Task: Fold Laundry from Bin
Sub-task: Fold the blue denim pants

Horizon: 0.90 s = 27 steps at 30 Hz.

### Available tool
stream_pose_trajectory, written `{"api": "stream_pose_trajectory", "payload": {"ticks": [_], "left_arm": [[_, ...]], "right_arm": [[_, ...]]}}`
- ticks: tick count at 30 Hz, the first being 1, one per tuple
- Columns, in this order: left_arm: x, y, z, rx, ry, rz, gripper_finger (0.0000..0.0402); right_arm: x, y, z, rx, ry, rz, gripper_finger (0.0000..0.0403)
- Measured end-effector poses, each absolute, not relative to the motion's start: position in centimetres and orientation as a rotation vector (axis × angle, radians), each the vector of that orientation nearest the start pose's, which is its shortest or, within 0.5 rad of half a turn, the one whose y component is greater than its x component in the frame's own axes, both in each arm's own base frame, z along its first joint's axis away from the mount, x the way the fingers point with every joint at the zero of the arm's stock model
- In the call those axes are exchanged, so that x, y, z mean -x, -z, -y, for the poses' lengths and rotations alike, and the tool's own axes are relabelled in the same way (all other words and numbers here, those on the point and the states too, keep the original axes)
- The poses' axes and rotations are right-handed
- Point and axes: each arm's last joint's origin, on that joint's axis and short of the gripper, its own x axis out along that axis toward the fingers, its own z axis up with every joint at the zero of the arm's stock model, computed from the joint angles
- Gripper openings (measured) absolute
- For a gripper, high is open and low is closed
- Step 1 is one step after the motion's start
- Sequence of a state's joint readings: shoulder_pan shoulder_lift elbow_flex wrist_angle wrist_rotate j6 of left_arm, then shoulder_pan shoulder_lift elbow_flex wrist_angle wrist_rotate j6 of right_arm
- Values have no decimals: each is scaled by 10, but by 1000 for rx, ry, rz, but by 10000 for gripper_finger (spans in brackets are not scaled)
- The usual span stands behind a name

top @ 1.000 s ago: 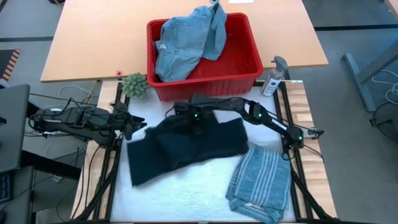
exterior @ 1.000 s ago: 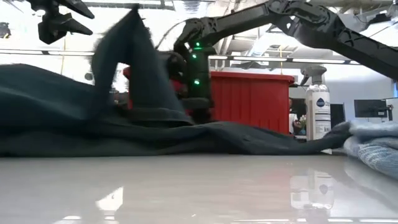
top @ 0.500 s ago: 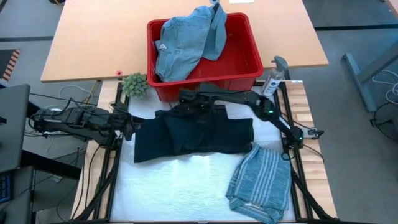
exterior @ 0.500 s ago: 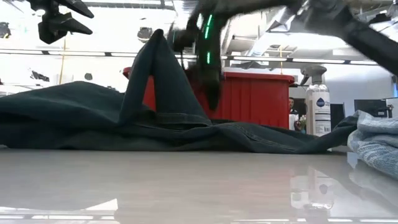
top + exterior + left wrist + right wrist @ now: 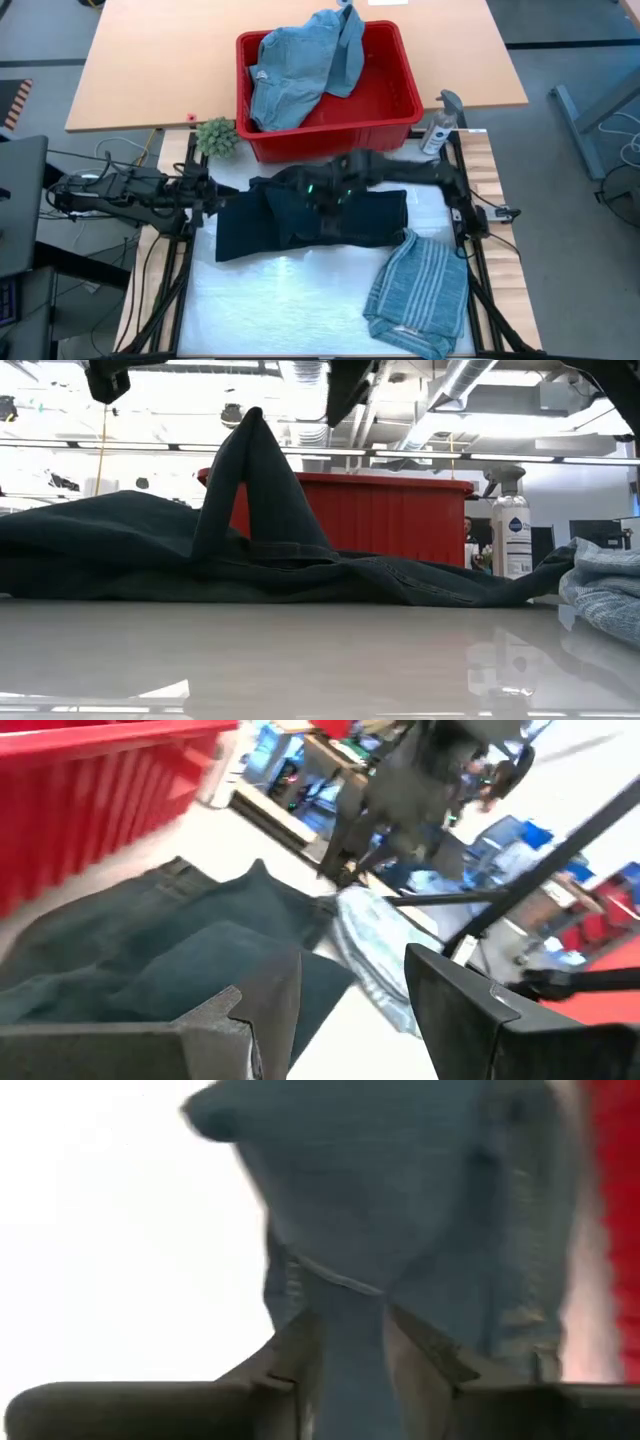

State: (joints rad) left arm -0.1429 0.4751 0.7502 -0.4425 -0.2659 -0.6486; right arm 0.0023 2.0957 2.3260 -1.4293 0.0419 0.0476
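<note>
The tabletop (image 5: 300,300) carries most of the work, and the bin (image 5: 400,95) sits just beyond the right claw (image 5: 330,195), a light blue denim piece (image 5: 295,65) heaped in it and spilling over its far rim. The dark navy trousers (image 5: 310,220) lie directly under that claw, folded into a broad band. A second ago they were sprawled wider, with a flap reaching out toward the left claw (image 5: 205,195); now that flap is shifted back toward the bin and the cloth lies squarer. In the low view a peak of fabric (image 5: 255,480) stands up from the trousers with nothing gripping it.

The right claw, which held the cloth a moment back, is lifting off it. Its fingers (image 5: 290,1350) stand a little apart in its wrist view, with trouser cloth showing between them, though that view is too smeared to say whether they still touch it; it looks like a release. The left claw hovers at the trousers' edge, fingers (image 5: 250,1020) apart and empty.

The striped shirt (image 5: 420,290) lies rumpled beside the trousers, off to the right claw's near side. So one fold seems done, with the peak still to be flattened.
</note>
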Motion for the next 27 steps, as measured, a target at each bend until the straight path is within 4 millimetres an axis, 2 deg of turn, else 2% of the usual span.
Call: {"api": "stream_pose_trajectory", "payload": {"ticks": [4, 8, 11, 16, 18, 21, 24, 27], "left_arm": [[-99, -332, 8, 616, -123, -137, 171], [-99, -333, 9, 611, -103, -139, 171], [-100, -335, 9, 587, -95, -123, 171], [-117, -332, 10, 477, -119, -154, 169], [-133, -328, 11, 393, -165, -208, 165], [-164, -329, 11, 262, -199, -346, 161], [-199, -332, 6, 117, -244, -547, 162], [-231, -337, -11, -8, -333, -714, 168]], "right_arm": [[-420, -335, -25, -16, 44, -1286, 184], [-412, -332, -38, -89, 23, -1374, 214], [-395, -355, -47, -67, 33, -1328, 212], [-340, -433, -52, -40, 102, -1005, 191], [-315, -461, -51, -44, 184, -873, 183], [-277, -487, -46, -75, 270, -773, 175], [-248, -504, -42, -103, 334, -690, 171], [-232, -512, -41, -103, 337, -664, 171]]}}
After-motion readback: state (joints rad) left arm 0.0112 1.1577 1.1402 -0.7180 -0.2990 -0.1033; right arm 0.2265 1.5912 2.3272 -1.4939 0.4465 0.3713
